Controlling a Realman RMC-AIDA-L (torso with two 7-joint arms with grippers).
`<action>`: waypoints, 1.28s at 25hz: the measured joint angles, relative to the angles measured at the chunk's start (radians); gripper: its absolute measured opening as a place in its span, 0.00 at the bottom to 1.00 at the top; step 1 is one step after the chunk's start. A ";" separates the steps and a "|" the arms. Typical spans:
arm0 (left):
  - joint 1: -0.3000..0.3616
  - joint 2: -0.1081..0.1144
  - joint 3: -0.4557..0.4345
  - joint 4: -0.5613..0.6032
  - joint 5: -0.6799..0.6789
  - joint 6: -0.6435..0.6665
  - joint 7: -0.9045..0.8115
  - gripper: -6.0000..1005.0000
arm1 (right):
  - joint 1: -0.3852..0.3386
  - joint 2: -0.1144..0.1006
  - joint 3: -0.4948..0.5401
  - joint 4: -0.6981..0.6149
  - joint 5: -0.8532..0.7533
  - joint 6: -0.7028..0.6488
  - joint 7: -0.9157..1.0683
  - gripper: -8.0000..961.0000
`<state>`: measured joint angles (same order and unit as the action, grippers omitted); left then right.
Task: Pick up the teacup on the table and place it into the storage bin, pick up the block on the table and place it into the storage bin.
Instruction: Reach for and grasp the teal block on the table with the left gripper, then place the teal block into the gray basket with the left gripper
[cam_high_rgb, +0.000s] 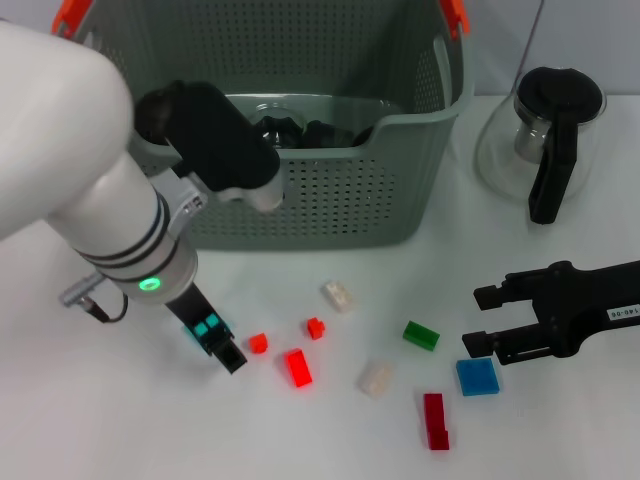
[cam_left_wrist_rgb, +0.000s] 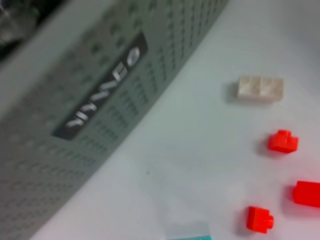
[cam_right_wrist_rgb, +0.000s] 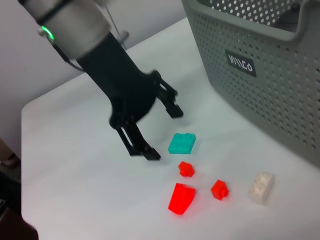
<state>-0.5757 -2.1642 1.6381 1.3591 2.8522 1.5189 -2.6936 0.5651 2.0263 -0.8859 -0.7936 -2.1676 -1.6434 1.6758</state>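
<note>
The left gripper (cam_right_wrist_rgb: 159, 132) hangs spread just above the teal block (cam_right_wrist_rgb: 182, 143), which lies flat on the table (cam_high_rgb: 120, 420) between its fingers, in front of the storage bin (cam_high_rgb: 330, 210). The right gripper (cam_high_rgb: 483, 320), also spread, waits well apart beside a blue block (cam_high_rgb: 478, 376).

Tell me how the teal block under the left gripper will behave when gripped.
The teal block looks like hard moulded plastic, so probably stiff and light. It lies flat and low on the table, so it is unlikely to roll or tip, though its smooth sides might slip. The left gripper, open around it, should probably close squarely on opposite sides.
</note>
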 joint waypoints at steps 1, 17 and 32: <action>-0.011 0.000 0.003 -0.031 0.000 -0.012 -0.005 0.94 | 0.000 0.000 0.000 0.001 0.000 0.000 -0.001 0.83; -0.067 0.002 0.009 -0.194 0.006 -0.112 -0.017 0.77 | 0.001 0.000 0.000 0.001 0.000 0.005 0.000 0.83; -0.062 0.003 0.004 -0.146 0.007 -0.094 -0.021 0.42 | -0.002 -0.002 -0.004 0.001 0.000 0.008 -0.001 0.83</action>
<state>-0.6373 -2.1608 1.6423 1.2129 2.8595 1.4253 -2.7146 0.5629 2.0247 -0.8898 -0.7931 -2.1674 -1.6352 1.6744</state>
